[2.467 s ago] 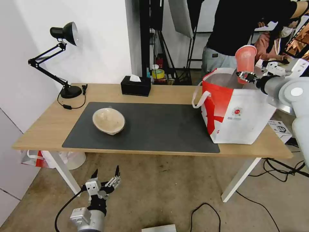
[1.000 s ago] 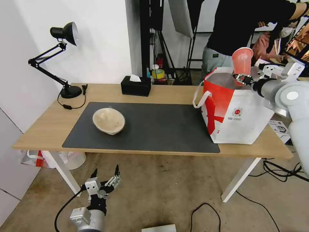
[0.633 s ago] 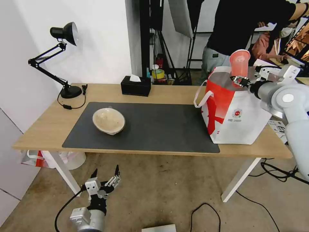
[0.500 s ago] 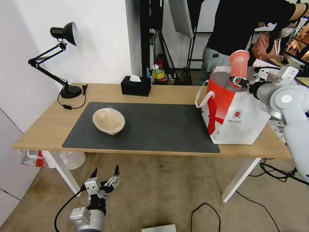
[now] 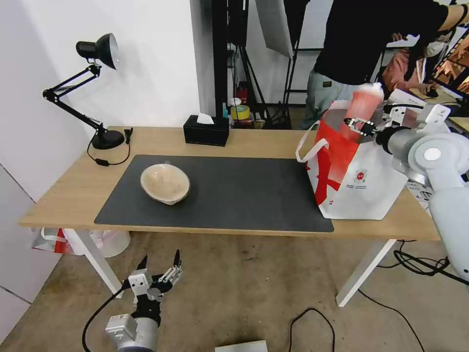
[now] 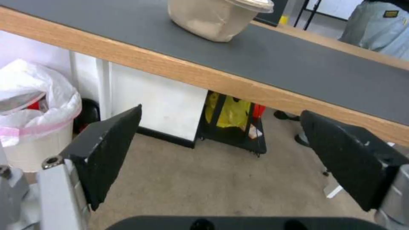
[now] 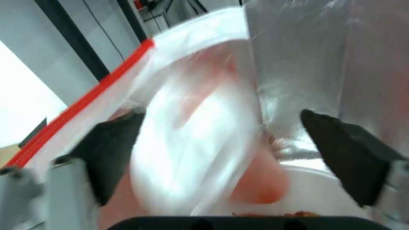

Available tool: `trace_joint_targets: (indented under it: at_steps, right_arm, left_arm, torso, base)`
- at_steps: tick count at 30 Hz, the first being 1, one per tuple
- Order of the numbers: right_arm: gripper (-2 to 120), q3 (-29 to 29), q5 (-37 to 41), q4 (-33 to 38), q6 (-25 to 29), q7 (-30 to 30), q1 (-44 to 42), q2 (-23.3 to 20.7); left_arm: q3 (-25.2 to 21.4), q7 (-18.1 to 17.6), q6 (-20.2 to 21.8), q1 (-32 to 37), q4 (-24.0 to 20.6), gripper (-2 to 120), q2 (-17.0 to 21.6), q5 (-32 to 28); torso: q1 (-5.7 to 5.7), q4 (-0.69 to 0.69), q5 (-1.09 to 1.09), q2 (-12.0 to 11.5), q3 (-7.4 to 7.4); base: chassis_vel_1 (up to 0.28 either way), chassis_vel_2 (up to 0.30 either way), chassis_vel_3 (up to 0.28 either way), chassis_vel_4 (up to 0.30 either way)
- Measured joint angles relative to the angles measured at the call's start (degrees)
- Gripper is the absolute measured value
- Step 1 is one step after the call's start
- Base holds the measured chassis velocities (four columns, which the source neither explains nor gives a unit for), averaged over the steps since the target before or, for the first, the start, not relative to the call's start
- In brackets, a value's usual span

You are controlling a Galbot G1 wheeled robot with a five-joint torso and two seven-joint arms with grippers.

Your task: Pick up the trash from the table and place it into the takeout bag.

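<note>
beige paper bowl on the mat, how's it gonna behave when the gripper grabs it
The paper bowl is probably light and looks empty, so a push may slide it across the mat. Its thin wall already looks dented in the left wrist view, so a squeeze likely buckles it. It sits slightly tilted, so it may rock.

Head camera: high, facing forward and down, taking in the whole worktop (image 5: pixel 73 190) and the floor before it from a middle distance. Left wrist camera: in front of and just above the worktop edge, facing slightly down and across it past the left claw (image 6: pixel 221 159), near; it shares the beige bowl (image 6: pixel 217 17) with the head view (image 5: pixel 165 183). Right wrist camera: very close, facing into the bag (image 7: pixel 306 64), also seen at the head view's right (image 5: pixel 361 181).
</note>
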Motion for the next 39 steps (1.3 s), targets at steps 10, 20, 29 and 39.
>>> trace_joint_targets:
  at_steps: [10,20,29,39]
  right_arm:
    - [100,-0.4,-0.4,-0.3,0.1,0.0,0.7,0.0]
    - [100,-0.6,-0.6,0.0,0.1,-0.5,1.5,-0.6]
    - [100,0.6,-5.6,1.9,12.3,-11.1,0.2,-2.4]
    - [100,0.8,-12.9,8.3,34.5,-18.9,-4.2,-4.5]
  left_arm:
    - [0.0,0.0,0.0,-0.2,0.1,100,-0.2,0.0]
    - [-0.4,-0.1,0.1,-0.5,0.1,100,0.1,-0.4]
    - [-0.6,-0.1,0.2,-0.7,-0.2,100,0.4,-1.0]
    - [-0.8,-0.1,0.2,-0.5,-1.2,100,0.4,-1.1]
  torso:
    - [0.00,0.00,0.01,0.0,0.00]
    - [0.00,0.00,0.01,0.0,0.00]
    - [0.00,0.00,0.01,0.0,0.00]
    - [0.00,0.00,0.01,0.0,0.00]
  base:
    - [0.000,0.000,0.000,0.000]
    - [0.000,0.000,0.000,0.000]
    - [0.000,0.000,0.000,0.000]
    - [0.000,0.000,0.000,0.000]
